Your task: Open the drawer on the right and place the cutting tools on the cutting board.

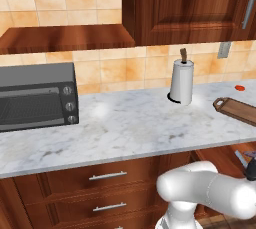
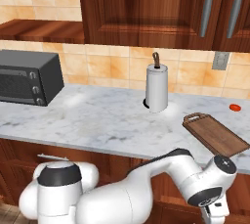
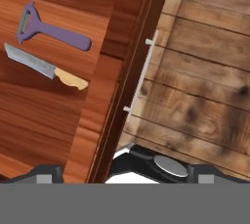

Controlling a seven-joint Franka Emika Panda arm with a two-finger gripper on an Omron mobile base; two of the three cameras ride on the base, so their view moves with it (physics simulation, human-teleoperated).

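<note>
Well, the gripper sits low by the open drawer, looking down into it. Its two dark tips poke up at 6 o'clock of the hand view, one left and one right, set wide apart w/ nothing between them, so it looks open and empty.

Out from the tips: the drawer's front edge and its thin metal handle run diagonally from 12 to 7 o'clock through the hand view. The drawer's wood floor lies on the 9 o'clock side, plank flooring on the 3 o'clock side.

Both cutting tools lie flat on the drawer floor toward 10 o'clock. The knife has a grey blade and a tan handle. The purple peeler is just beside it, farther from the tips, not touching it as far as I can tell.

The cutting board is up on the marble counter, at about 4 o'clock of the paper-towel roll in the right base view, loop handle toward the roll. Nothing's on it.

Step, as I judge it: drawer is open, pick not yet begun. Next move prob. calls for shifting the hand over the knife toward 10 o'clock, turning the fingers across its handle, dropping, closing. Flat thin blade could be fiddly to grab; the handle seems the better bet. Then lift clear of the drawer wall and up to the board.
</note>
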